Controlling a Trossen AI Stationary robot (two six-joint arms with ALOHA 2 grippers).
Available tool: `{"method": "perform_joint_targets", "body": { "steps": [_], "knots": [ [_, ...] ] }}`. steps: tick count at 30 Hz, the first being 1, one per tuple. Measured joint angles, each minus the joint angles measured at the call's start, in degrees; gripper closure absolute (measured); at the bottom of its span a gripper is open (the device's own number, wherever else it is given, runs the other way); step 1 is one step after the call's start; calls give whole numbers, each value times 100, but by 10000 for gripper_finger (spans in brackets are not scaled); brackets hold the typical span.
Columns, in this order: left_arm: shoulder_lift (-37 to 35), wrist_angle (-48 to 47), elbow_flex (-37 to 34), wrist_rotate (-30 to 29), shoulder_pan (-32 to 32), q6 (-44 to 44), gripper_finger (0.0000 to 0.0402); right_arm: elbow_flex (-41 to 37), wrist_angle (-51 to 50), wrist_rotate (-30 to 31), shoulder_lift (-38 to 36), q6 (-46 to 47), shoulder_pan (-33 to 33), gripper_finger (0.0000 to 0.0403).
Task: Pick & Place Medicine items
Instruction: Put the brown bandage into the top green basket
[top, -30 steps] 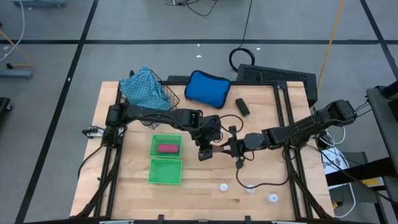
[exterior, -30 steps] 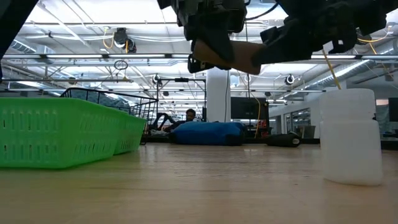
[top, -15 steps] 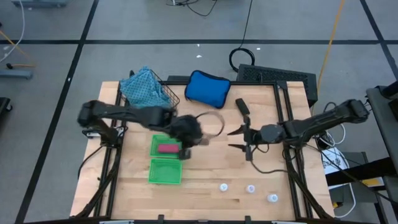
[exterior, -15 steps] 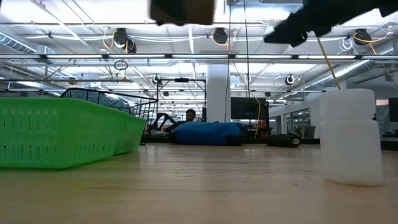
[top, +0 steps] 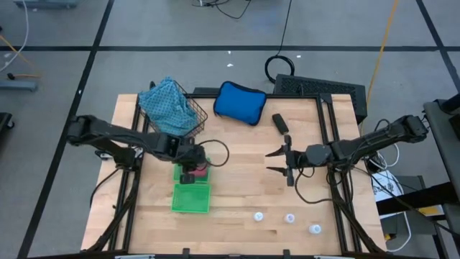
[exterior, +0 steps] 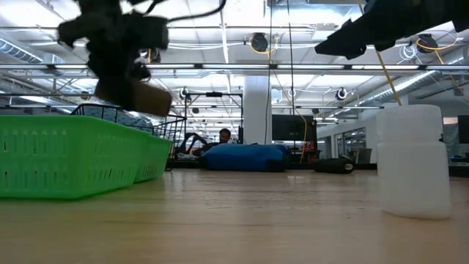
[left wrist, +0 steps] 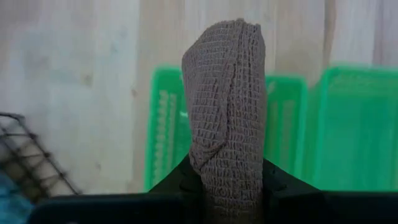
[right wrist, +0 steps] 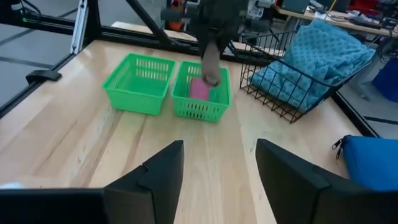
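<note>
My left gripper (top: 190, 171) hangs over the far green basket (top: 181, 169), shut on the brown oblong piece (left wrist: 227, 106). In the right wrist view that brown piece (right wrist: 211, 62) hangs just above the pink piece (right wrist: 199, 89), which lies in the same basket. My right gripper (top: 274, 162) is open above the table's middle, right of the baskets, and touches nothing. The black piece (top: 280, 123) lies on the wood near the far edge. Three white bottles (top: 259, 215) (top: 290, 217) (top: 315, 229) stand near the near edge. My left gripper pinches the brown piece by its upper end (left wrist: 217, 177) between its two fingers. It comes from above, pointing down. The piece juts out past the fingertips, lifted clear, and hangs slightly tilted over the basket (exterior: 135, 95).
A second green basket (top: 191, 198) stands against the near side of the first. The wire basket with the light-blue cloth (top: 171, 104) and the blue pouch (top: 240, 102) sit at the far edge. One white bottle (exterior: 412, 161) looms close in the low view.
My left gripper has carried the brown piece from the table's middle, beside my right gripper, toward the left edge and down over the far green basket. My right gripper has drawn back toward the right edge and stands apart from the piece.
</note>
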Motion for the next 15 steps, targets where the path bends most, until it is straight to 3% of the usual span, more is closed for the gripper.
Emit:
{"method": "perform_joint_targets", "body": {
  "steps": [7,15],
  "knots": [
    [4,910,-891,-40,35,129,336,0,41,2,-4,-29,0,216],
    [3,1035,-1017,-259,31,-12,328,0,44,7,-4,-44,-2,216]
  ]
}}
